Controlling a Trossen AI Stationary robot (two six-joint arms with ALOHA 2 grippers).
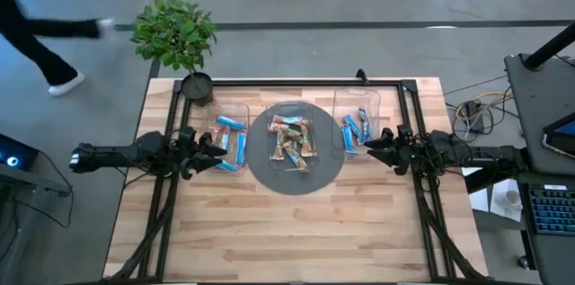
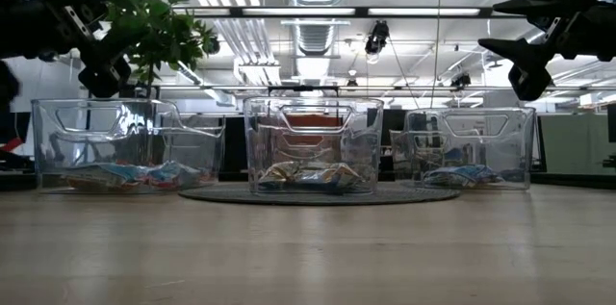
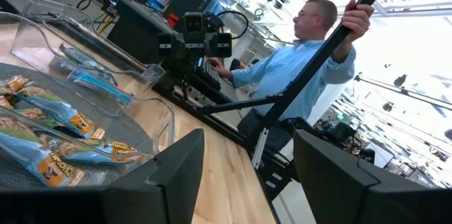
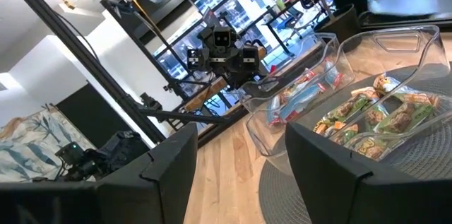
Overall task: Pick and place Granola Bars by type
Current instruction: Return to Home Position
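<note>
Three clear plastic bins stand in a row across the table. The left bin point(image 1: 230, 136) holds bright blue bars point(image 4: 305, 97). The middle bin point(image 1: 292, 141) sits on a round grey mat point(image 1: 325, 170) and holds multicoloured bars point(image 4: 385, 114). The right bin point(image 1: 357, 121) holds blue bars point(image 1: 351, 130). My left gripper point(image 1: 216, 150) hangs open in the air over the left bin's near left corner. My right gripper point(image 1: 371, 146) hangs open beside the right bin's near edge, raised above it point(image 2: 525, 40). Neither holds anything.
A potted plant point(image 1: 176, 35) stands at the table's far left corner. A black frame point(image 1: 296, 84) runs along the far edge and down both sides. A person point(image 3: 296, 68) stands beyond the table's right side, and another person point(image 1: 36, 33) walks on the floor far left. Bare wood point(image 1: 296, 231) lies near the front.
</note>
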